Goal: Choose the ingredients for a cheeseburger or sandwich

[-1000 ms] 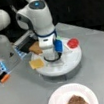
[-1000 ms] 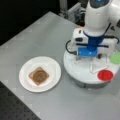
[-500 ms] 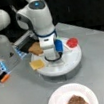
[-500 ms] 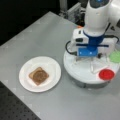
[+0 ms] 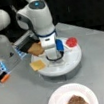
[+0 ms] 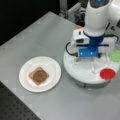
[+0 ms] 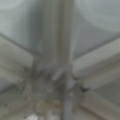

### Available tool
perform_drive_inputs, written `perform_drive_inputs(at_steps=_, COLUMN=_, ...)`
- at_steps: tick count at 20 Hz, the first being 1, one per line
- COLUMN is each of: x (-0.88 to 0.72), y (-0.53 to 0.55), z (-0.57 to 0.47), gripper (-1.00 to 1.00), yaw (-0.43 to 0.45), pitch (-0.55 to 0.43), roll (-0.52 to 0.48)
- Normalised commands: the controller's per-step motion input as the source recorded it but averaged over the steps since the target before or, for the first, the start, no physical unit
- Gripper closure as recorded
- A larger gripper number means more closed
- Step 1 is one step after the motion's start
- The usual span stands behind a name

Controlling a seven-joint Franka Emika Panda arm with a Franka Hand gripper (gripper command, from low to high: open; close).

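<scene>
The cheeseburger or sandwich (image 6: pixel 38 76) is only partly built: a tan toast square with the dark brown patty on top, sitting on the white plate (image 6: pixel 53 66) at a front view's left, well apart from where the arm is working. No cheese or top toast on it yet, as far as I can see.

Jaws first: the gripper (image 5: pixel 54 58) is down low over the middle of the white sectioned tray (image 5: pixel 73 61), and honestly I can't tell how far the jaws are open or whether they've got anything, since the arm's own body hides the tips in both front views. The wrist view just shows the tray's dividing ribs (image 7: pixel 57 72) meeting right up close, so it's probably hovering at the hub, but that's a blurry look.

Around it, still in the tray: the yellow cheese square (image 5: pixel 37 65) just beside the gripper toward a front view's left, the second toast square (image 5: pixel 36 48) behind that, the red disc (image 5: pixel 71 42) on the other side, and the green leaf piece (image 6: pixel 115 55) at a front view's right edge.

So roughly two pieces placed, the rest still in the tray. All of it sits on the grey table (image 6: pixel 37 32).
</scene>
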Motion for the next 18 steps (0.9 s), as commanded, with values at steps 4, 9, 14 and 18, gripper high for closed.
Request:
perform_drive_inputs(at_steps=4, x=-0.02, y=-0.07, z=-0.08, gripper=-1.00, yaw=0.316, pitch=-0.050, roll=-0.029)
perform_drive_inputs(at_steps=9, x=-0.03, y=-0.04, z=-0.09, gripper=-1.00, yaw=0.266, pitch=-0.031, roll=-0.022)
perform_drive_inputs(at_steps=14, x=-0.04, y=-0.01, z=-0.11, gripper=-1.00, yaw=0.270, pitch=-0.026, roll=-0.032)
perform_drive_inputs(at_steps=18, x=-0.03, y=0.00, z=-0.10, gripper=-1.00, yaw=0.326, pitch=-0.019, roll=-0.030)
